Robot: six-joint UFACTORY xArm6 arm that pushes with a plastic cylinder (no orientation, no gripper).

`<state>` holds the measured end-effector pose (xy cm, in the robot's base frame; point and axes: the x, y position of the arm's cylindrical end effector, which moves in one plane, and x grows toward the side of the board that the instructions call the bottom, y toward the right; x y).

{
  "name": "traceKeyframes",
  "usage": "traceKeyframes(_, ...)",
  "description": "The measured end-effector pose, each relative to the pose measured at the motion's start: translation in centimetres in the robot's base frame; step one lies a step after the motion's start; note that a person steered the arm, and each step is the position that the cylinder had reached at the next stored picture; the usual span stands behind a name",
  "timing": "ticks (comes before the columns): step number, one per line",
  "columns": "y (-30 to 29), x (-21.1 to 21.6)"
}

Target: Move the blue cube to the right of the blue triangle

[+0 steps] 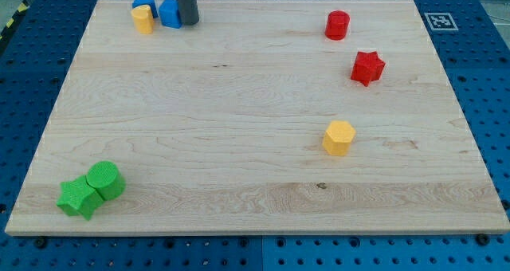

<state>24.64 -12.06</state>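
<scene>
The blue cube point(169, 13) stands near the view's top left of the wooden board point(255, 143). The blue triangle point(143, 1) is just left of it, at the board's top edge, partly behind a yellow block point(143, 20). My tip point(189, 22) is at the lower end of the dark rod, touching or nearly touching the blue cube's right side.
A red cylinder point(337, 25) and a red star point(367, 68) lie at the view's upper right. A yellow hexagonal block point(338, 137) is right of centre. A green cylinder point(105, 179) and a green star point(78, 198) sit at the lower left.
</scene>
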Motion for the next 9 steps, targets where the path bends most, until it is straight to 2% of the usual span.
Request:
traceKeyframes(5,-0.3,-3.6)
traceKeyframes(8,2.9,-1.7)
traceKeyframes(9,-0.5,-1.6)
